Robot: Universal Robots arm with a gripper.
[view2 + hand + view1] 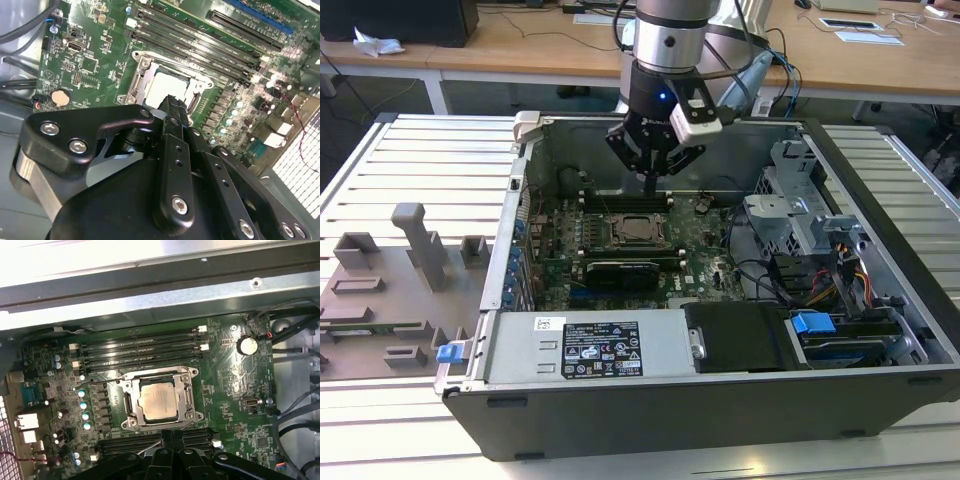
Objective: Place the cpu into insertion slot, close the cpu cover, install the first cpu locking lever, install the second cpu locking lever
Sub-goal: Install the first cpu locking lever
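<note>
A black gripper (pixel 651 183) on a single robot arm hangs in the upper centre of the exterior view, inside an open computer case (pixel 720 410) that lies on its side. Its fingers are pressed together to a narrow point and nothing is between them. In both wrist views the two fingers look closed side by side, with only a thin seam showing.

The tip hovers above the green circuit board (pixel 705 250), over a bank of long black memory slots (pixel 625 200).

The cpu (pixel 638 229) sits just below the tip in the exterior view and slightly toward the exterior view's left. It is a pale square chip lying flat in its socket near the middle of the board.

In the first wrist view the cpu (pixel 159 400) lies just beyond the fingertips, near but not touching. It is square, so no side is longer, and its edges run parallel to the memory slots.

The cpu cover (pixel 189 397), a thin silver frame, appears to lie flat around the chip, whose top shows through its open window.

Whether the thin wire levers beside the socket are latched cannot be told.
</note>
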